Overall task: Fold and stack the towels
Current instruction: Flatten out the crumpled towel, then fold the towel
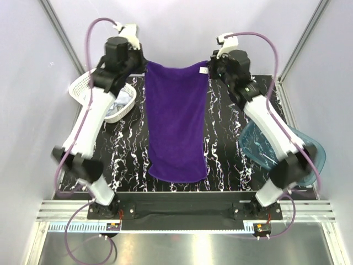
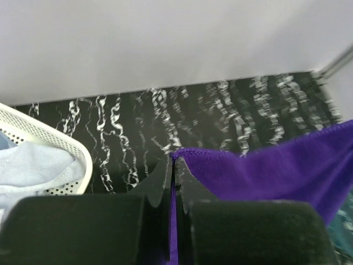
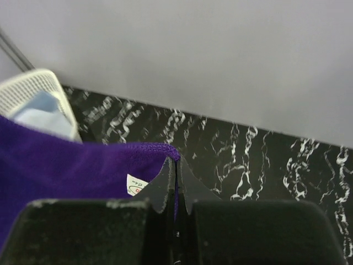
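Observation:
The deep purple towel (image 1: 176,118) hangs spread out between my two grippers, its top edge raised at the far side and its lower edge reaching toward the near table edge. My left gripper (image 1: 144,64) is shut on the towel's top left corner (image 2: 190,157). My right gripper (image 1: 210,67) is shut on the top right corner (image 3: 160,150), next to a small white label (image 3: 135,184). A light blue towel (image 1: 115,107) and white cloth lie in the white lattice basket (image 1: 83,88) at the left. The bear-face print is not visible.
The black marbled table (image 1: 226,149) lies under the hanging towel. A translucent blue tub (image 1: 309,149) stands at the right, partly under my right arm. The basket also shows in the left wrist view (image 2: 52,138) and the right wrist view (image 3: 27,91). Grey walls enclose the far side.

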`<state>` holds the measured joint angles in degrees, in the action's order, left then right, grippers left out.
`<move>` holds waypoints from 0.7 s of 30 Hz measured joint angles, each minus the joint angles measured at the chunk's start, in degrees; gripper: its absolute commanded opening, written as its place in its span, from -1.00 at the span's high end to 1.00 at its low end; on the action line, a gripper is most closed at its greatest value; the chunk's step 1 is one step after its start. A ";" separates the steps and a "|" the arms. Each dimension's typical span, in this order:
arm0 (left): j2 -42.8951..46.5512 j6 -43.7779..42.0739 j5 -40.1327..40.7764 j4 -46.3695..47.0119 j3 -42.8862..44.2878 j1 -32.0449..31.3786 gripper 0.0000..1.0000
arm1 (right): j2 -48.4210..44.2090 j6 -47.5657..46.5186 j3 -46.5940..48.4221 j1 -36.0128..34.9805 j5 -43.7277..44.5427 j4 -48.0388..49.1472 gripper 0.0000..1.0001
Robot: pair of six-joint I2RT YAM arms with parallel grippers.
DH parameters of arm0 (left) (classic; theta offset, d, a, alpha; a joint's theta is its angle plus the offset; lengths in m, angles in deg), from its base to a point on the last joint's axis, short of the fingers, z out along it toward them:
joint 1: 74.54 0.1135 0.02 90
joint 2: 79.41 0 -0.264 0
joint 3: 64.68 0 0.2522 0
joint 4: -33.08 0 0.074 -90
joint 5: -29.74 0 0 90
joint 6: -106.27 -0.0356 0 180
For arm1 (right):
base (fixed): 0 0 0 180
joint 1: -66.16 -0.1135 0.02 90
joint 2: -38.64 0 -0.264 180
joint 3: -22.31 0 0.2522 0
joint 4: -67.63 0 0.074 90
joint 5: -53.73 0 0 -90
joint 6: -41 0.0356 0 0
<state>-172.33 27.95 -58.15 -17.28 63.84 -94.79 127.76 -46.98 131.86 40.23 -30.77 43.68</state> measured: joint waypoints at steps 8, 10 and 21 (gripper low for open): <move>-23.39 -2.29 -6.73 4.57 8.39 6.19 1.00 | 18.60 -1.97 1.97 7.50 -8.31 5.68 1.00; -26.86 -3.06 -8.15 5.68 8.59 6.93 1.00 | 20.55 -2.86 1.97 7.96 -10.08 7.80 1.00; -28.92 -5.57 -13.94 12.96 3.56 7.82 1.00 | 22.56 -4.50 -2.19 7.93 -13.20 16.59 1.00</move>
<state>-201.25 22.38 -72.10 -4.32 67.41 -86.97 150.32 -51.48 129.68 48.16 -43.97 60.27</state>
